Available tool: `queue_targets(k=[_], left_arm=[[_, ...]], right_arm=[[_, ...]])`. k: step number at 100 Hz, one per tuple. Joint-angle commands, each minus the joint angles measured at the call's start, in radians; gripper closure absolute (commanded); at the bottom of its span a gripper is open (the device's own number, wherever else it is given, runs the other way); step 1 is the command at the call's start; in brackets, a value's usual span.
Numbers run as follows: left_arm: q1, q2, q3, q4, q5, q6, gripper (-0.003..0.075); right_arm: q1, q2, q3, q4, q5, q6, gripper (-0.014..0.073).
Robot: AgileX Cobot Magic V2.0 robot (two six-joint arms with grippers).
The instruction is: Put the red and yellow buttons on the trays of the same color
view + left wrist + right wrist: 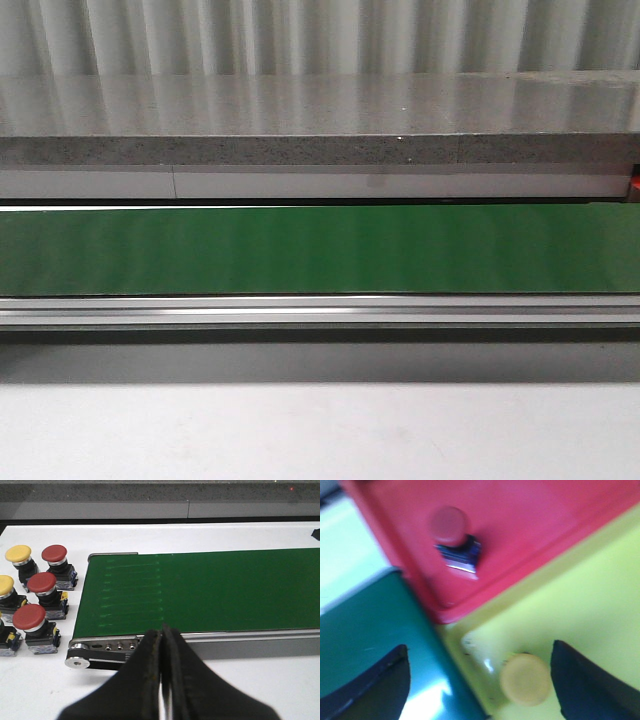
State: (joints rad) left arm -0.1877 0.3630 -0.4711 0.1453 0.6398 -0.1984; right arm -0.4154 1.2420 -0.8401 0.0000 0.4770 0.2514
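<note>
The red tray holds one red button standing upright on its dark base, and the yellow tray beside it, their rims touching, holds one yellow button close to its corner. The right end effector hangs spread wide above that yellow button, gripping nothing (the view is blurred). The left end effector is pressed closed and empty by the green conveyor belt. At the belt's end, on the white tabletop, three red buttons and two yellow buttons stand clustered, with another partly cut off.
</note>
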Motion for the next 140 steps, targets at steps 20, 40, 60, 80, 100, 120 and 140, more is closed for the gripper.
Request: queue_targets(k=[20, 40, 60, 80, 100, 120, 140], left_arm=[[-0.008, 0.008, -0.026, -0.001, -0.07, 0.0, 0.074], [-0.008, 0.008, -0.026, -0.001, -0.07, 0.0, 0.074], [-0.008, 0.008, -0.026, -0.001, -0.072, 0.0, 0.074], [-0.008, 0.008, -0.026, -0.001, -0.08, 0.0, 0.074], [-0.008, 0.008, -0.026, -0.001, -0.082, 0.0, 0.074], [-0.008, 0.008, -0.026, -0.001, -0.08, 0.0, 0.074], [-0.008, 0.008, -0.026, -0.001, -0.075, 0.0, 0.0729]], right_arm=[[0.259, -0.226, -0.031, -0.006, -0.052, -0.125, 0.0023], [0.367, -0.35, -0.002, -0.006, 0.021, -0.177, 0.0111], [0.4, -0.447, 0.046, -0.006, 0.113, -0.19, 0.0328], [0.401, -0.53, 0.093, -0.006, 0.126, -0.195, 0.0627], [0.401, -0.543, 0.094, -0.006, 0.149, -0.195, 0.066], [0.401, -0.543, 0.094, -0.006, 0.161, -0.195, 0.066], [0.401, -0.543, 0.094, -0.006, 0.161, -0.195, 0.066]])
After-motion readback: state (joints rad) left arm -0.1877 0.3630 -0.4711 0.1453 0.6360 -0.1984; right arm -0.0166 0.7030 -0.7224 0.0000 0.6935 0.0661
